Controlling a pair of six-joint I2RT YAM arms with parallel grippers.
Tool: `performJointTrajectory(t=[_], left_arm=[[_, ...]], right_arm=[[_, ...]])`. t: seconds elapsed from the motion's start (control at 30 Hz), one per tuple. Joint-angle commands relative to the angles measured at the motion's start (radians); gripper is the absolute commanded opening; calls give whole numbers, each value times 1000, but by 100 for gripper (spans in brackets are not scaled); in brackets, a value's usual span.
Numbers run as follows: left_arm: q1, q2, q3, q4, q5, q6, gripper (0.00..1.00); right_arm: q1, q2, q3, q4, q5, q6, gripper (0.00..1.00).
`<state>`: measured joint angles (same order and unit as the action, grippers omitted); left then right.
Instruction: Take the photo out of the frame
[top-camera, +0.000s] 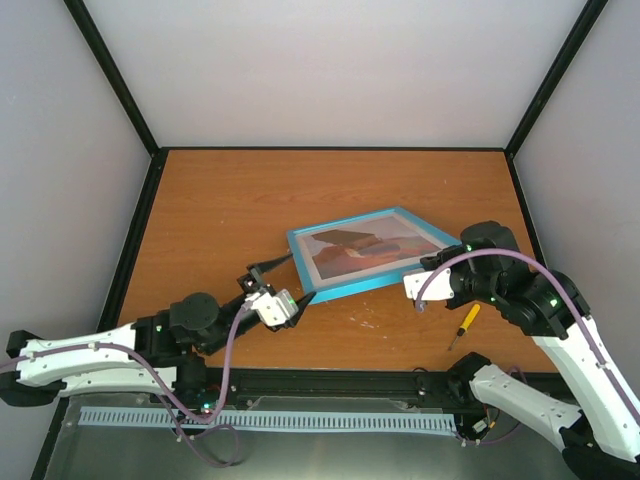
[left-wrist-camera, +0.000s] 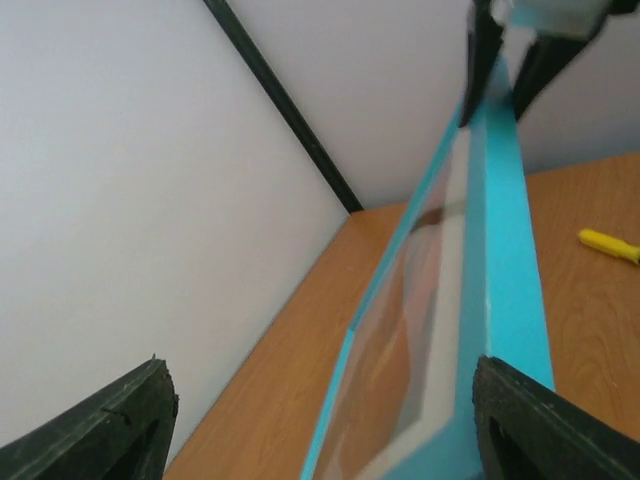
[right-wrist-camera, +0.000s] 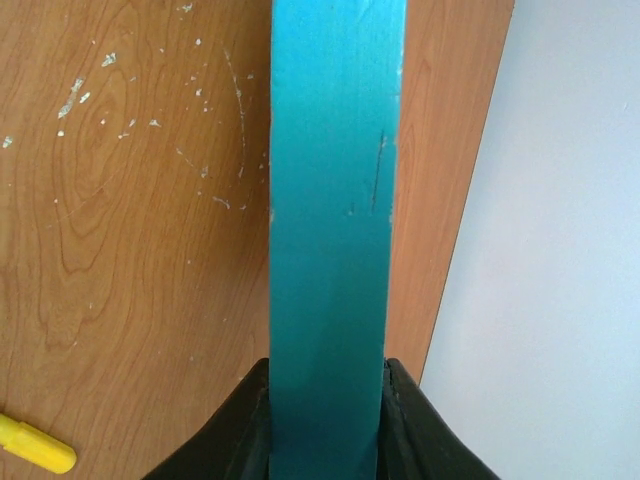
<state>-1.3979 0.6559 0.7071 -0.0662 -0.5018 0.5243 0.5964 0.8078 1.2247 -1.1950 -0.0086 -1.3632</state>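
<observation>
The light-blue frame (top-camera: 352, 288) is tilted above the table's middle, front face showing. The photo (top-camera: 360, 252), in orange-brown tones with a white margin, sits inside it. My right gripper (top-camera: 432, 266) is shut on the frame's right edge. In the right wrist view the blue edge (right-wrist-camera: 335, 200) is clamped between both fingers of the right gripper (right-wrist-camera: 328, 400). My left gripper (top-camera: 283, 284) is open at the frame's left corner. In the left wrist view the left gripper (left-wrist-camera: 325, 410) has its fingers wide apart, the right finger (left-wrist-camera: 550, 430) against the frame's border (left-wrist-camera: 505, 250), with the photo (left-wrist-camera: 420, 330) behind the glass.
A yellow-handled screwdriver (top-camera: 465, 322) lies on the table near the right arm. It also shows in the left wrist view (left-wrist-camera: 608, 245) and the right wrist view (right-wrist-camera: 35, 445). Grey walls with black corner posts close in the table on three sides.
</observation>
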Motion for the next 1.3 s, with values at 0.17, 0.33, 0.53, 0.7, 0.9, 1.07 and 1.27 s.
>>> performJointTrajectory(t=[0.17, 0.33, 0.53, 0.7, 0.9, 1.07, 1.27], left_arm=[[0, -4, -128, -20, 47, 12, 74], [0, -100, -186, -42, 29, 35, 74], [0, -176, -206, -87, 18, 66, 75], [7, -133, -277, 53, 33, 163, 75], [53, -90, -280, 91, 149, 137, 69], [75, -54, -285, 108, 191, 157, 59], [88, -40, -283, 129, 222, 164, 43]], right_arm=[[8, -35, 42, -18, 9, -14, 3], [8, -52, 41, -25, 11, -17, 3], [8, -64, 19, -23, 9, -24, 3], [8, -78, 36, -8, -64, -38, 3], [8, -100, 45, -44, -147, -84, 3], [8, -127, 39, -35, -187, -90, 3], [8, -151, 16, -27, -201, -78, 3]])
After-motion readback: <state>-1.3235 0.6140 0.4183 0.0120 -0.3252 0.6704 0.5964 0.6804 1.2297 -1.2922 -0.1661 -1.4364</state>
